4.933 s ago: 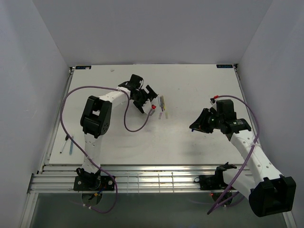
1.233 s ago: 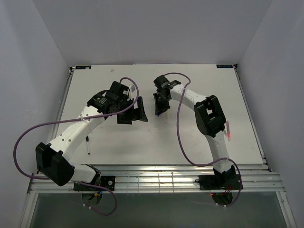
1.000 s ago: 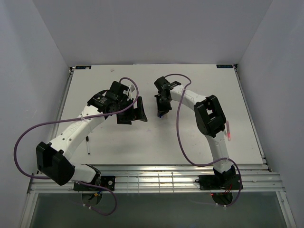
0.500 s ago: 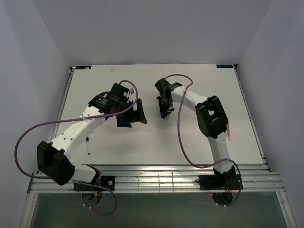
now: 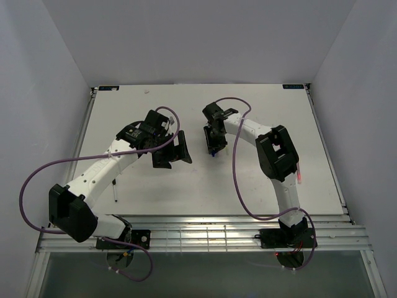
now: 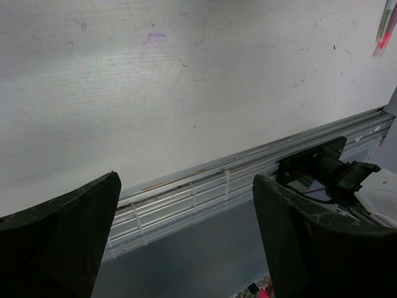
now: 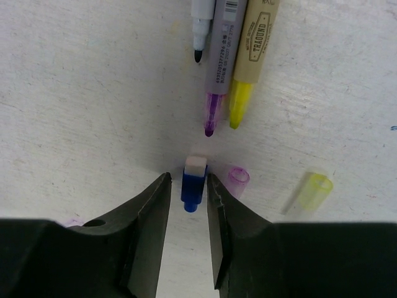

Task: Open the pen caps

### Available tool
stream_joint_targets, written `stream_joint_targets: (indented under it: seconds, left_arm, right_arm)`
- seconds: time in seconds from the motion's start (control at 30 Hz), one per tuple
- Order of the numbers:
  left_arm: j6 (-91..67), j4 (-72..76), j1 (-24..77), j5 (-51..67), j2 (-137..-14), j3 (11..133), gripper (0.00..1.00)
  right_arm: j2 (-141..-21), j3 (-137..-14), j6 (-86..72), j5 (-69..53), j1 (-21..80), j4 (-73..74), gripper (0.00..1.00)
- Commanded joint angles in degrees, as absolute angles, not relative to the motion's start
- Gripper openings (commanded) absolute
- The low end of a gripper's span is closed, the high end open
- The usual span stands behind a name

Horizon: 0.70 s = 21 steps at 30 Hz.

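In the right wrist view three uncapped pens lie side by side at the top: a white one with a black tip [image 7: 201,28], a grey one with a purple tip [image 7: 217,68] and a tan one with a yellow tip [image 7: 251,56]. Below them lie three pen caps: blue [image 7: 193,186], clear pink [image 7: 238,180] and yellow [image 7: 310,190]. My right gripper [image 7: 187,208] [image 5: 213,147] is narrowly open and straddles the blue cap on the table; a gap shows at the left finger. My left gripper [image 5: 175,153] [image 6: 186,248] is open and empty above the table.
A pink pen [image 5: 299,171] lies on the table right of the right arm and also shows in the left wrist view [image 6: 384,31]. A thin pen with a dark tip [image 5: 115,189] lies near the left arm. The metal rail [image 6: 205,186] runs along the near table edge.
Since the oldest frame the right arm has swung to the table's middle. Over the last second the right gripper has edged slightly right and nearer; the left gripper has barely shifted.
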<state>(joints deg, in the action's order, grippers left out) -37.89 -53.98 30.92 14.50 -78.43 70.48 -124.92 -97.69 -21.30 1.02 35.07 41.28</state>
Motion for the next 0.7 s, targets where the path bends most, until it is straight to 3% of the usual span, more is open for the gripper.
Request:
stream_joint_targets:
  seconds: [0.0,0.27,0.5,0.67]
  left_arm:
    - [-38.67,-53.88,30.67,15.21,-76.82,69.79,0.98]
    - [-38.76,-52.39,30.67,14.50,-76.81,68.56,0.98]
    - [-37.88,-49.31,30.67,10.90,-78.31,70.14,0.98]
    - [-37.18,-44.23,30.67,12.30,-77.87,66.81,0.98]
  right_arm:
    - [-124.89,-98.52,-19.86,1.32,35.24,41.13,0.37]
    - [-118.75,-103.88,-18.55,2.11,35.07,41.74,0.43]
    - [-110.32,-109.16,-20.21,2.10,27.53,48.85,0.47]
    - [-99.35,-93.81,-21.18,6.33,17.35,48.43,0.53]
